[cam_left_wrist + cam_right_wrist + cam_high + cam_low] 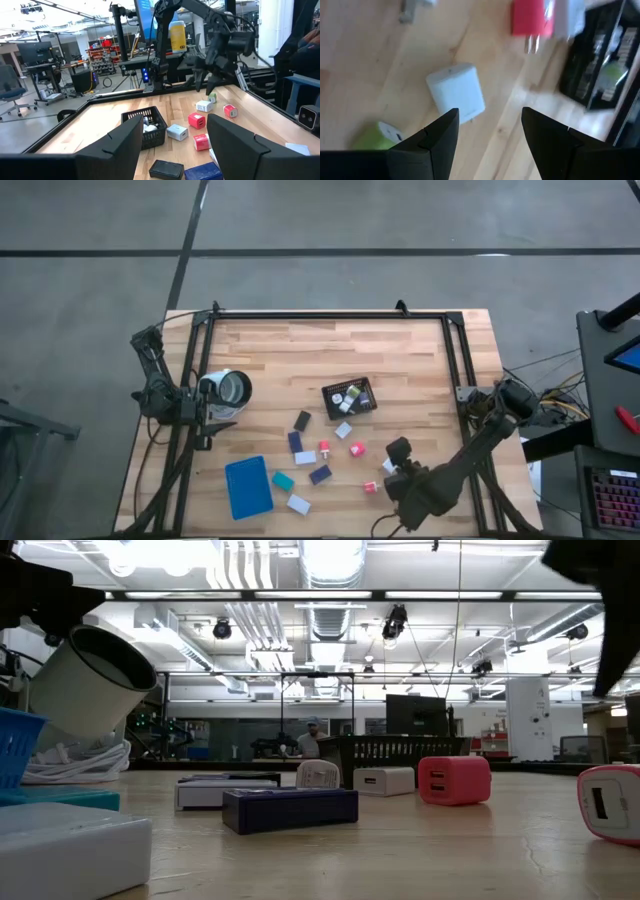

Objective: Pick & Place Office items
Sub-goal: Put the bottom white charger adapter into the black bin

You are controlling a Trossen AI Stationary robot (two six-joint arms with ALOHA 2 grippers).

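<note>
The office items (322, 448) lay scattered mid-counter (280, 355), beside the basket (349, 397); the far planks stood bare. Right pincer (398, 463) hovered spread just right of the middle; left pincer (215, 406), spread, waited at the left edge.

Jaws apart above white charger (456, 93); green charger (379, 138), basket (602, 65) nearby.

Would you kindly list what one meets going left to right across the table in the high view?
Left gripper → flat blue rectangular tray → navy flat block → black mesh basket → right gripper.
</note>
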